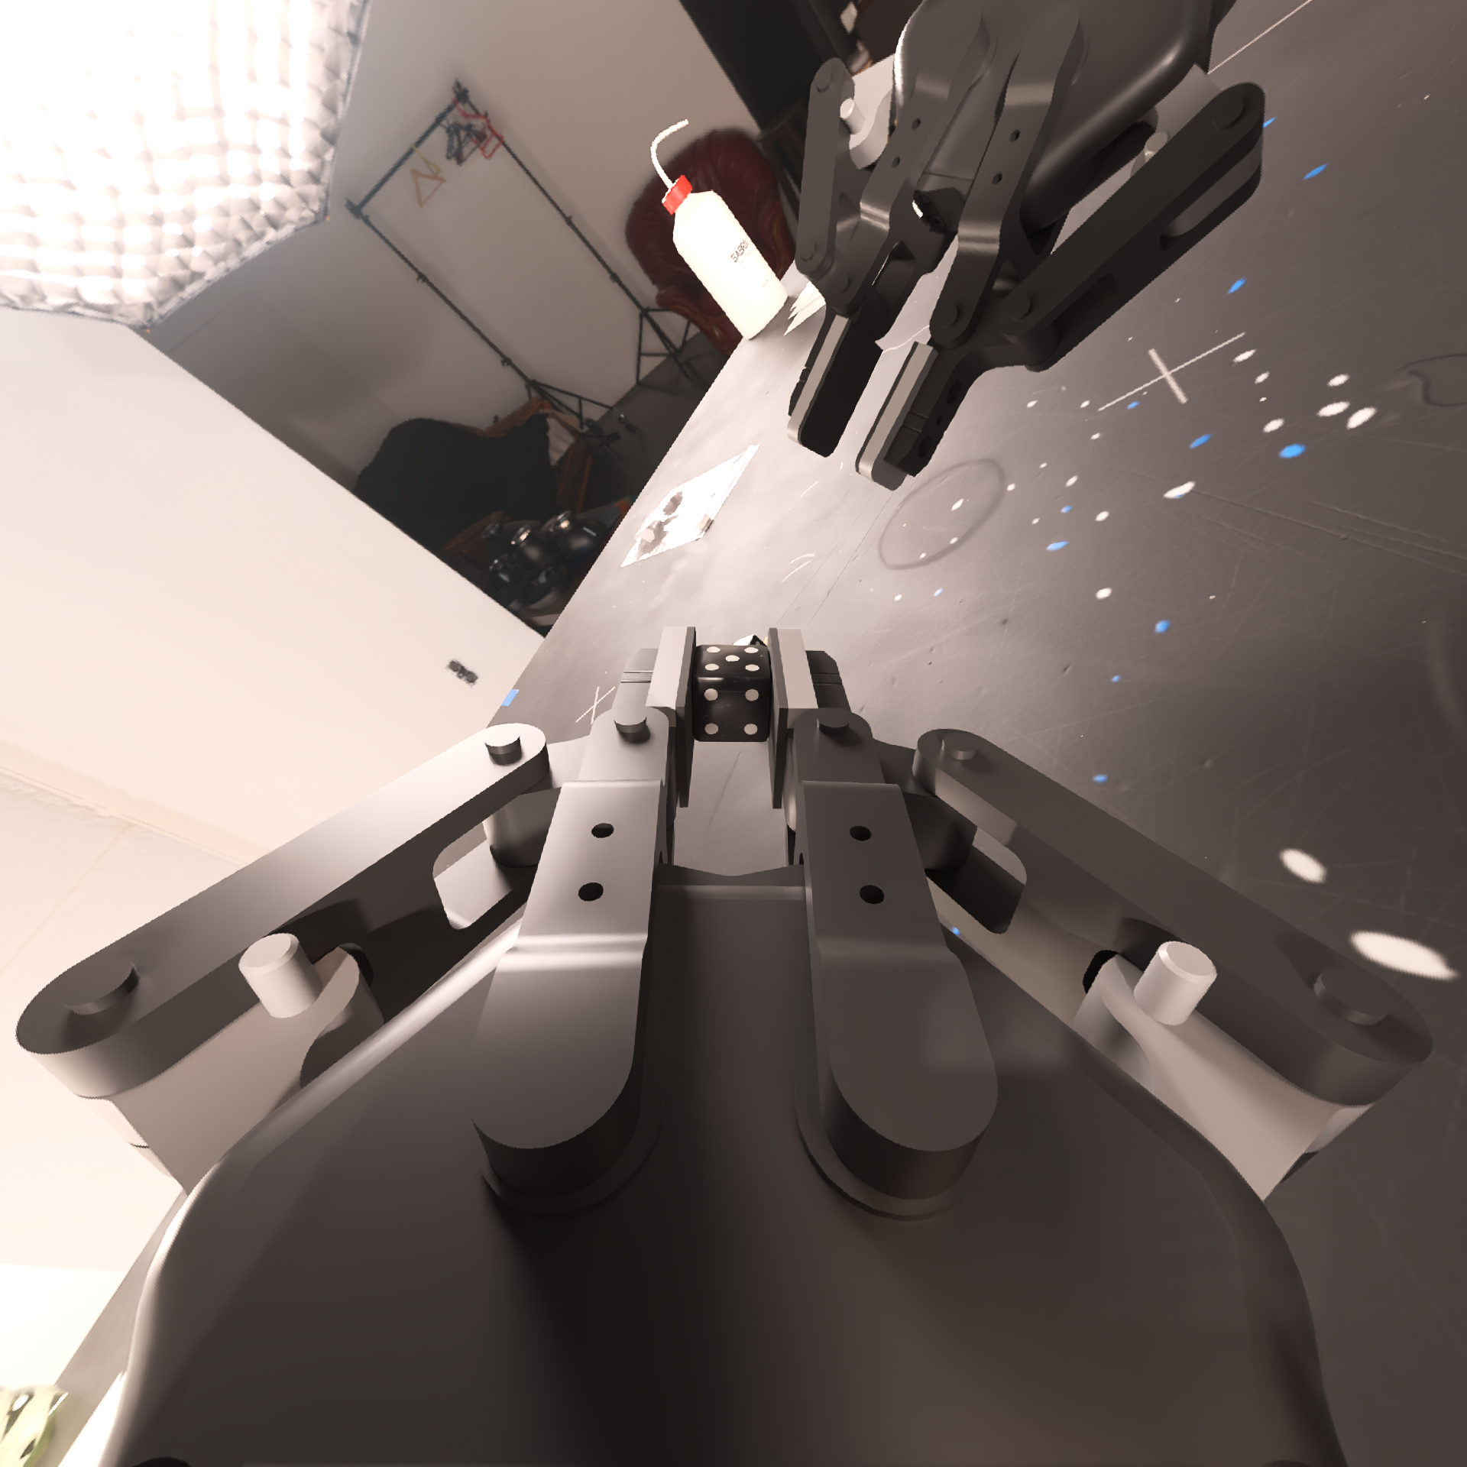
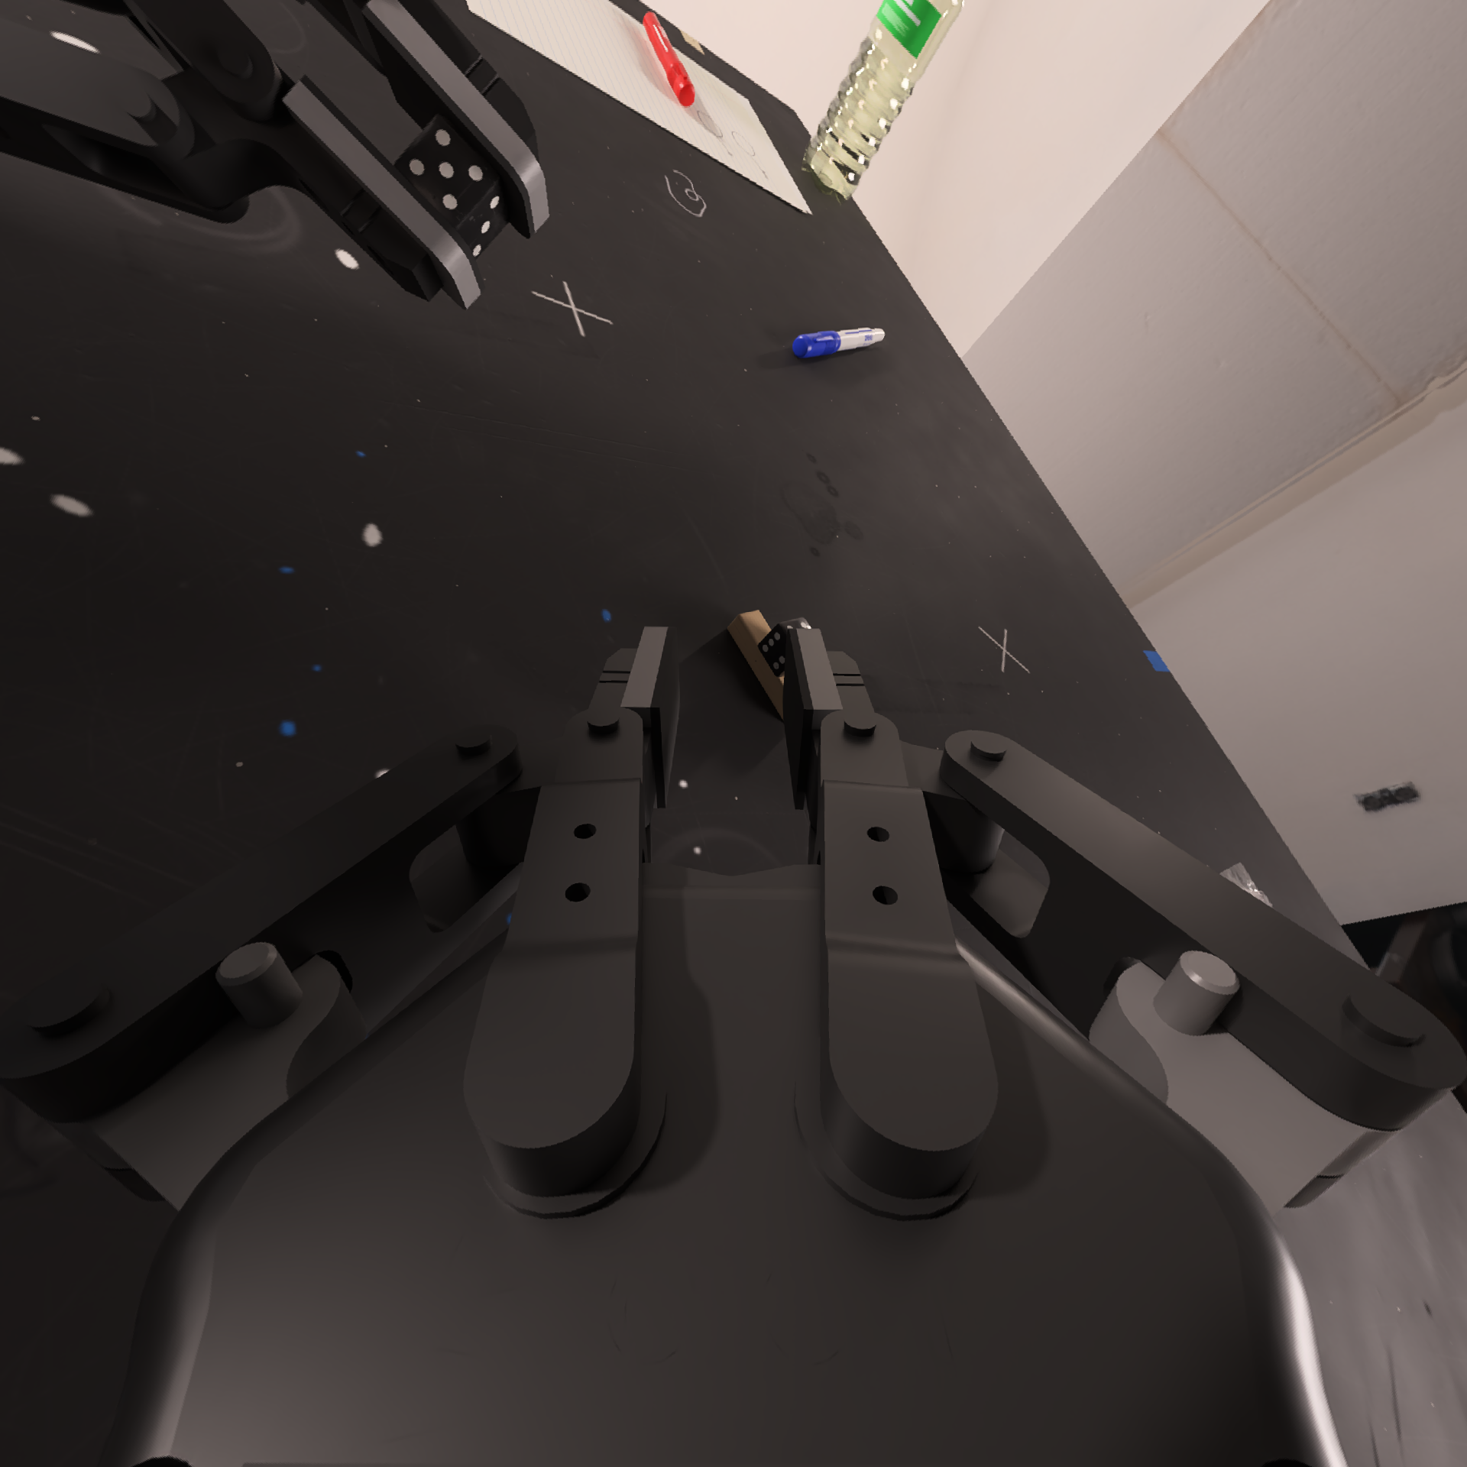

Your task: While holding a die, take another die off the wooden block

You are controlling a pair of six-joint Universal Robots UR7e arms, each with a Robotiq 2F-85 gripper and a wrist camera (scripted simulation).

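My left gripper [image 1: 730, 675] is shut on a black die with white pips [image 1: 730, 691] and holds it above the dark table [image 1: 1111, 635]. In the right wrist view this gripper [image 2: 488, 238] and its die [image 2: 448, 175] hang at the upper left. My right gripper [image 2: 730, 667] is open and empty, low over the table. Just beyond its fingertips lies a small wooden block [image 2: 750, 639] with a second black die [image 2: 772, 651] on it, partly hidden by the right finger [image 2: 810, 683]. The right gripper also shows in the left wrist view [image 1: 853, 456].
A blue marker [image 2: 837, 343], a red marker [image 2: 667, 59] on a paper sheet [image 2: 603, 48] and a plastic bottle [image 2: 873, 95] lie farther along the table. The table edge [image 2: 1111, 587] runs close on the right. A white squeeze bottle [image 1: 726, 262] and a printed sheet [image 1: 691, 508] sit near the same edge.
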